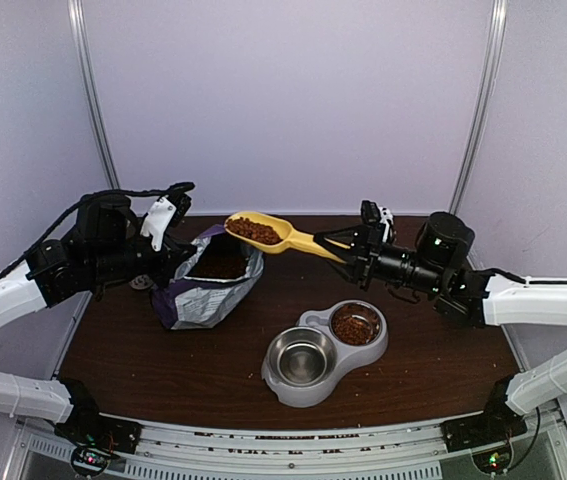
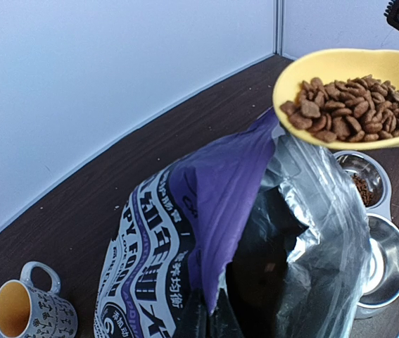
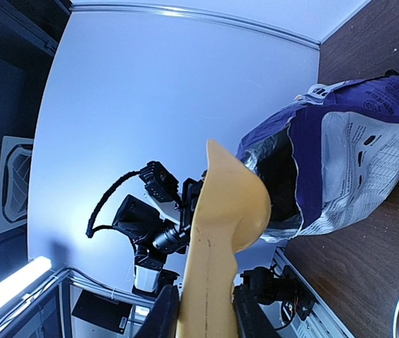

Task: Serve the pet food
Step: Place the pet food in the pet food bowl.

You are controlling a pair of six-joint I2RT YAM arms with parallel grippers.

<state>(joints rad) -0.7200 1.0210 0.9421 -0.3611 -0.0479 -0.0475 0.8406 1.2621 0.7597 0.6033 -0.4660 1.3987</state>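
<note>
My right gripper pinching yellow scoop of kibble above puppy food bag, left gripper beside bag, jaws I can't make out

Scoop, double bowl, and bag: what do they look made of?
Scoop: likely plastic, matte yellow, uniformly coloured. Double bowl: grey base, probably plastic, with shiny metal-looking cups that reflect light. Bag: glossy printed film, silvery crinkled lining inside.
</note>
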